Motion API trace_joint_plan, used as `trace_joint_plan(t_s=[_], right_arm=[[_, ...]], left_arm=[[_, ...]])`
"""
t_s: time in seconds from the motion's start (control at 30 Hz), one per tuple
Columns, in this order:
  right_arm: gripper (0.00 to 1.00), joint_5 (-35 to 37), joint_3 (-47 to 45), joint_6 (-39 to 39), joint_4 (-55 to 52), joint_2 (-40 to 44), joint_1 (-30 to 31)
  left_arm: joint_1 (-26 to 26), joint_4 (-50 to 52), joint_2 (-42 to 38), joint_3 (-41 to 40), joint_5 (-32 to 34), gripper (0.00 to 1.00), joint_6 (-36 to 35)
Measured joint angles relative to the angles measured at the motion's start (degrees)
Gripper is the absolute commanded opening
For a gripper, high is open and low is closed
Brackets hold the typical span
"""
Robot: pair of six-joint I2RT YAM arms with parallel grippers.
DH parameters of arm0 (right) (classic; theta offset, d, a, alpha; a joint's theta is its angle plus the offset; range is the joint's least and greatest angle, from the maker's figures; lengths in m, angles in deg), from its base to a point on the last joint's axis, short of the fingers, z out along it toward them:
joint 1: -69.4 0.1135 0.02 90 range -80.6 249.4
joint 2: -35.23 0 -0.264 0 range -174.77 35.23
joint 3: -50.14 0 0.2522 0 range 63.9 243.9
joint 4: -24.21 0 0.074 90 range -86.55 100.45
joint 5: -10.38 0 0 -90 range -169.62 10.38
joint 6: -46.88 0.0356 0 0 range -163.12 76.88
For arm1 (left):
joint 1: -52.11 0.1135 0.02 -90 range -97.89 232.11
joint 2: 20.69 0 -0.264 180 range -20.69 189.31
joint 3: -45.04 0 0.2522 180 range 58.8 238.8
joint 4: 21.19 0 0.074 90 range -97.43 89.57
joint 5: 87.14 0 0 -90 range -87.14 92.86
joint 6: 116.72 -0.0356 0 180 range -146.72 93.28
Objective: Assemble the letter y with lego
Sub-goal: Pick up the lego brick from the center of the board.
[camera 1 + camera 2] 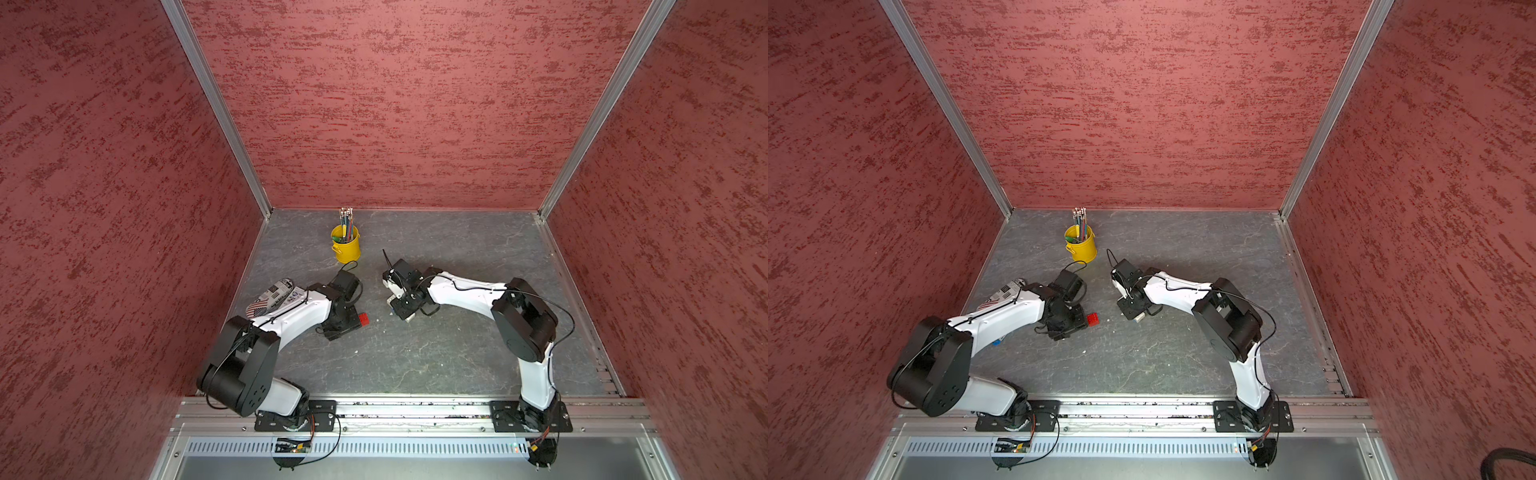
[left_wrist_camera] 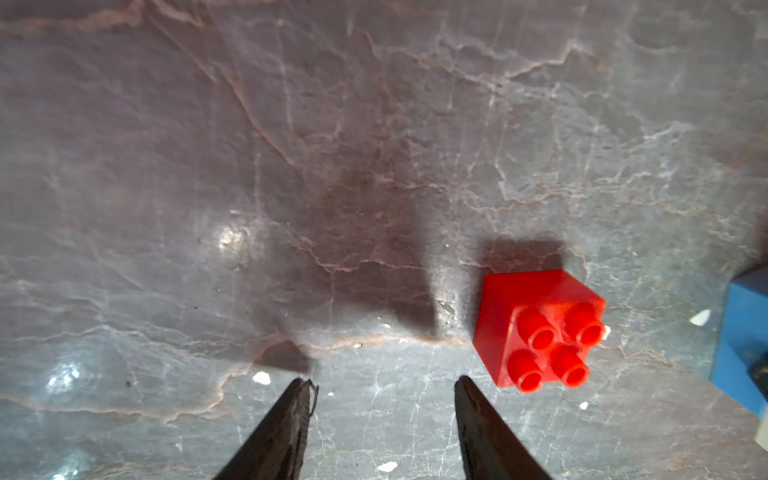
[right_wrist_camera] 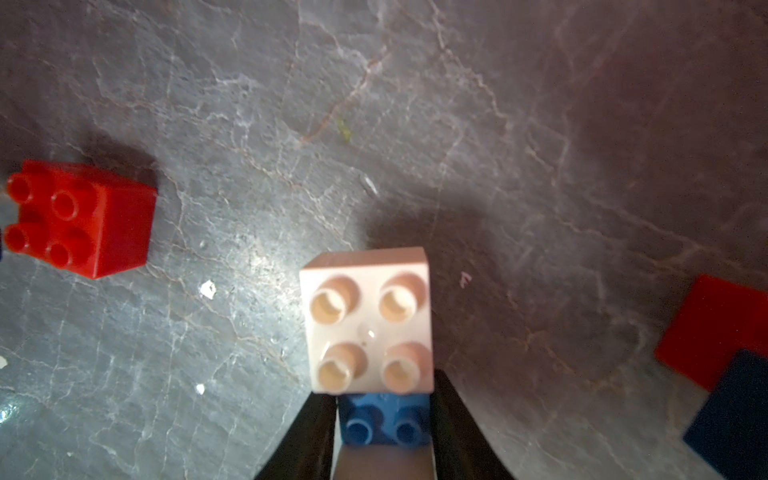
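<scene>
Your left jaws are hanging open low over the worktop (image 2: pixel 374 124), gripping nothing. The loose red brick (image 1: pixel 364 318) is sitting studs-up just right of them, left of centre in both top views, touching neither tip. Your right jaws are pressing in on both sides of a blue brick (image 3: pixel 384 419), and a white brick (image 3: pixel 368 320) is sitting offset on top of it. Your right arm (image 1: pixel 461 291) is reaching in with that pair near the centre, at mid depth. A second red piece (image 3: pixel 715 328) and a dark blue piece (image 3: pixel 735 411) are lying together at the edge of the right wrist view. The yellow bucket (image 1: pixel 345 249) is standing far back.
</scene>
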Motion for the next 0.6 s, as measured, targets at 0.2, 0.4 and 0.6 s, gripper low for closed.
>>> trace_joint_plan(t_s=[0.2, 0.4, 0.6], right_arm=[[0.43, 0.0, 0.0, -0.2, 0.0, -0.2, 0.0], [0.38, 0.0, 0.0, -0.2, 0.0, -0.5, 0.0], [0.36, 0.1, 0.0, -0.1, 0.2, -0.5, 0.0]], left_arm=[[0.0, -0.9, 1.3, 0.0, 0.0, 0.56, 0.0], [-0.3, -1.4, 2.5, 0.2, 0.0, 0.55, 0.0], [-1.4, 0.1, 4.3, 1.9, 1.1, 0.54, 0.0]])
